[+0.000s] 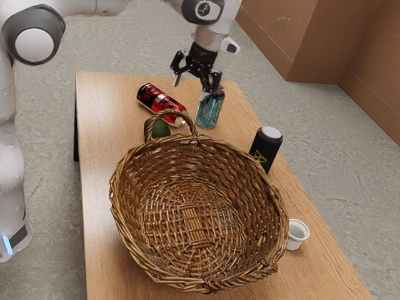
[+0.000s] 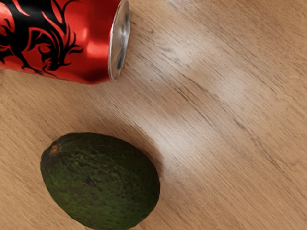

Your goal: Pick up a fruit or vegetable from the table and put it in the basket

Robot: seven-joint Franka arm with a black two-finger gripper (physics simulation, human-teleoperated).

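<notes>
Avocado is rested on its side on the table, beside but apart from the end of the toppled red can, and just behind the basket's handle. Nothing is pinched by the gripper; its two fingers are spread and pointed downward, presumably so that the fruit can be straddled. Some sideways alignment would seem to be needed before any descent, with care taken that the handle and can are not knocked. The basket is presented with its wide mouth uppermost and its woven bottom bare, so a release from above should be easily received. By the gripper a teal container, perhaps a can, is partly hidden. Along the basket's other side are set a black can and a white cup. Pale wood grain is crossed by soft glare; beyond, the room is finished with mottled grey floor and brown walls.
</notes>
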